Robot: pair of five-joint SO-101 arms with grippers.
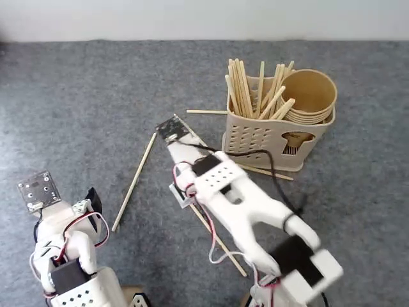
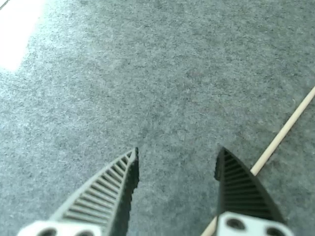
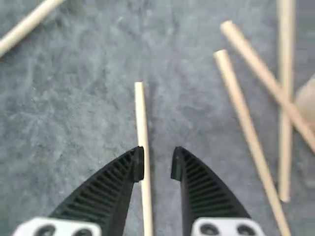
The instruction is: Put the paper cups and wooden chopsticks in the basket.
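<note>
Starting at about 8 o'clock on the grey carpet [image 1: 77, 96], the left gripper [image 2: 177, 157] is spread wide with nothing in it, hanging over bare carpet. A loose chopstick [image 1: 134, 182] lies just beside it, slanting off toward 1 o'clock.

In the middle of the table, the right gripper [image 3: 157, 164] is down low with its jaws only a little way apart, straddling a single chopstick [image 3: 141, 118]. The stick sits against one finger with a gap to the other, so I'd say it's not pinched yet. Its end pokes out just past the fingertips. A few stray chopsticks [image 3: 246, 128] lie near.

Over at 2 o'clock the basket [image 1: 255, 137] stands upright. It has a bundle of chopsticks [image 1: 246, 89] in one side and the paper cups [image 1: 311, 96] stacked in the other.

My read is that the cups are done and we're on chopstick cleanup, right at the grab. The next move needs the jaws squeezed fully shut on that thin stick, then a lift and a swing over to 2 o'clock, above the bundle side. The grip looks close to one end, so the stick will probably droop and want tilting upright before the drop.
</note>
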